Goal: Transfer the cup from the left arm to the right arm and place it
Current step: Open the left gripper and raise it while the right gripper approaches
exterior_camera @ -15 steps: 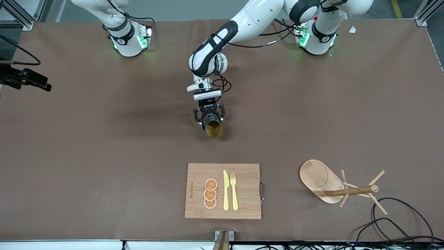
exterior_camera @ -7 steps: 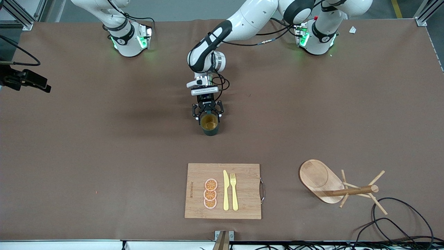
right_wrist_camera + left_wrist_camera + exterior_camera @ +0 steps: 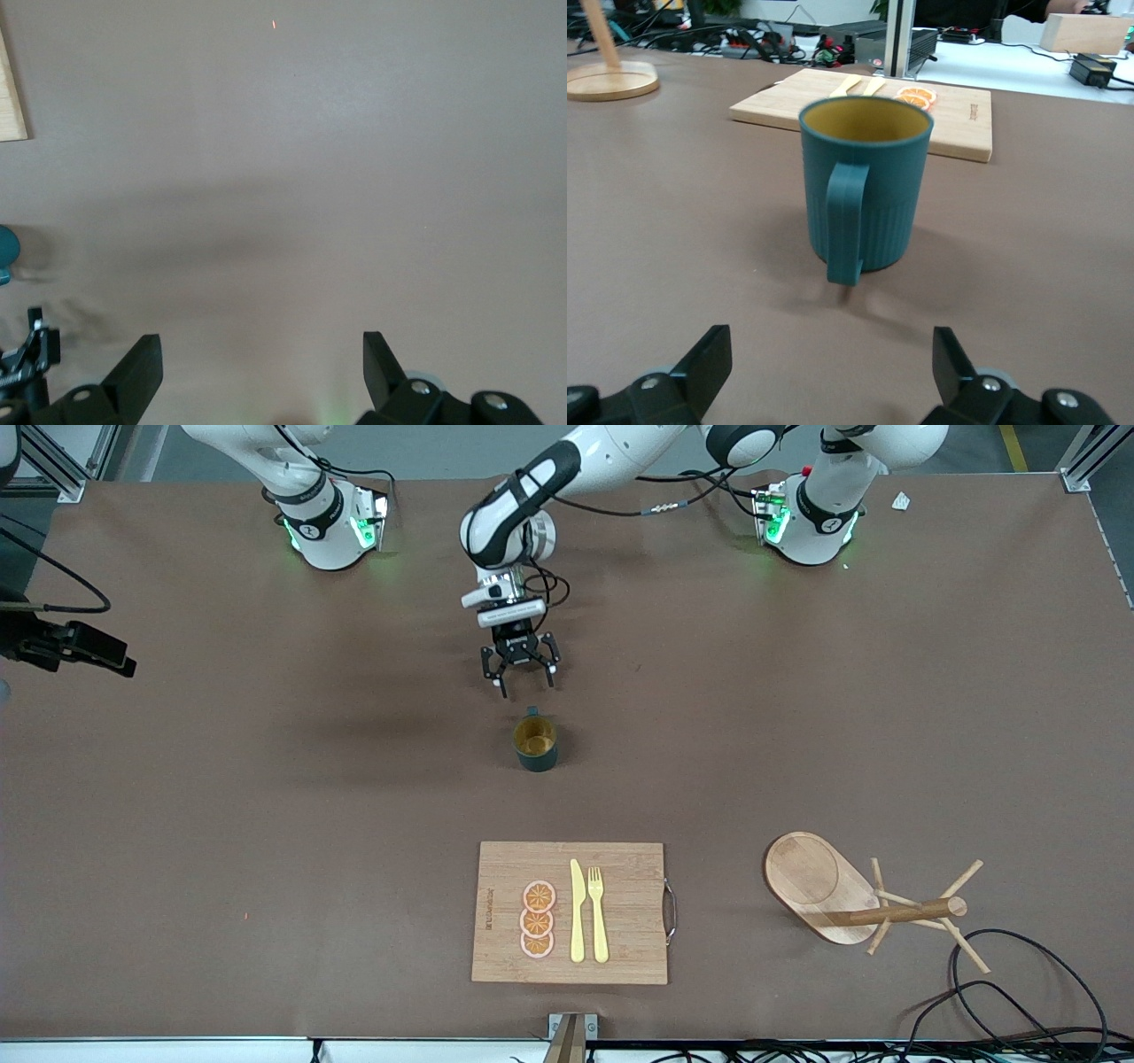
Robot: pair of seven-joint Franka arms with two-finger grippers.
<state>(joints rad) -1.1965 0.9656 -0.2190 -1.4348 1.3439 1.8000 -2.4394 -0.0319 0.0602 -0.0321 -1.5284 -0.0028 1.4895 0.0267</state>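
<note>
The dark teal cup (image 3: 536,744) stands upright on the brown table, near its middle, with its yellowish inside showing. In the left wrist view the cup (image 3: 864,190) turns its handle toward my left gripper (image 3: 831,345). My left gripper (image 3: 520,677) is open and holds nothing; it sits apart from the cup, on the handle side, toward the robots' bases. My right gripper (image 3: 261,350) hangs open over bare table with nothing between its fingers. It shows at the left edge of the front view. A sliver of the cup (image 3: 4,252) shows at the edge of the right wrist view.
A wooden cutting board (image 3: 496,868) with orange slices (image 3: 537,919), a yellow knife and a fork lies nearer the front camera than the cup. A wooden peg rack (image 3: 864,899) stands upright toward the left arm's end. Black cables (image 3: 1019,992) curl beside it.
My left gripper has set the tilted cup upright on the table, opened, let go of it, and drawn back toward the bases. The right gripper stays open.
</note>
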